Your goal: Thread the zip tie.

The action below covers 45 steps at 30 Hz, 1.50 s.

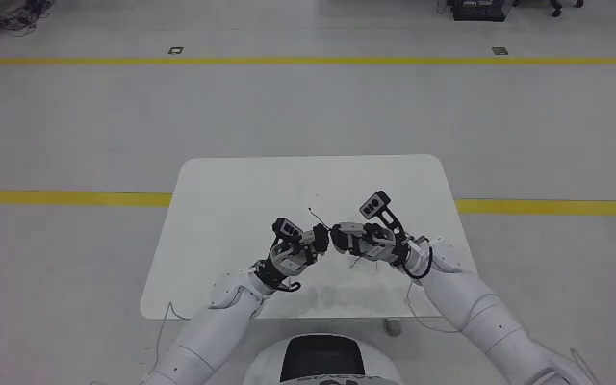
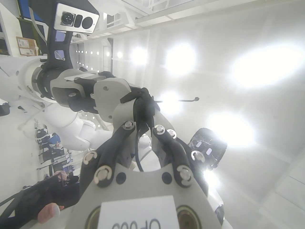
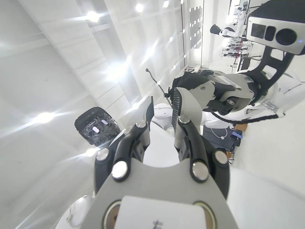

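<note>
Outward, zip tie (image 2: 186, 100) protrudes from clamped left gripper (image 2: 145, 111).

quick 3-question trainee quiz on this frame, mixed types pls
1. True or false: the right end effector is clamped shut on the zip tie.
2. Which end effector holds the zip tie? A) left B) right C) neither
3. Fill in: in the top view both end effectors meet over the white ____.

Key:
1. False. Its fingers stand apart.
2. A. The left end effector is closed on it, with one end of the tie sticking out past the fingers.
3. table.
</note>
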{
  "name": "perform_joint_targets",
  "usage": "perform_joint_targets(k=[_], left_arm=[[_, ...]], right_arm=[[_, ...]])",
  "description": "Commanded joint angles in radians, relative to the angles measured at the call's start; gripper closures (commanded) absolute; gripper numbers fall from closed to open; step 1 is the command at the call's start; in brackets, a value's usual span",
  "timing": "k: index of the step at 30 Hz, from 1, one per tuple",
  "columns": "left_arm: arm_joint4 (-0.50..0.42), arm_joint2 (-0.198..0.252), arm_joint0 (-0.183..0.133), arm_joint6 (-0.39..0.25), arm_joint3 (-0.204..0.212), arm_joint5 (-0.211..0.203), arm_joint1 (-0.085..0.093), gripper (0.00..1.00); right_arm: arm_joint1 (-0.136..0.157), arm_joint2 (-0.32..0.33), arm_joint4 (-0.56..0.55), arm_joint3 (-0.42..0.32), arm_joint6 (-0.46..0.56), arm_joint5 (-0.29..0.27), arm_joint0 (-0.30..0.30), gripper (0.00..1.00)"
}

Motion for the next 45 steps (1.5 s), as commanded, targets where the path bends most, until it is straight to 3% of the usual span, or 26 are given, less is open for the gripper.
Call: perform_joint_targets(k=[1,45], left_arm=[[0.0,0.0,0.0,0.0,0.0,0.0,0.0,1.0],[0.0,0.0,0.0,0.0,0.0,0.0,0.0,1.0]], right_arm=[[-0.003,0.002,-0.005,0.003,0.001,0.001,0.0,0.85],[-0.047,0.073,-0.068,0.019,0.016,0.026,-0.024,1.0]])
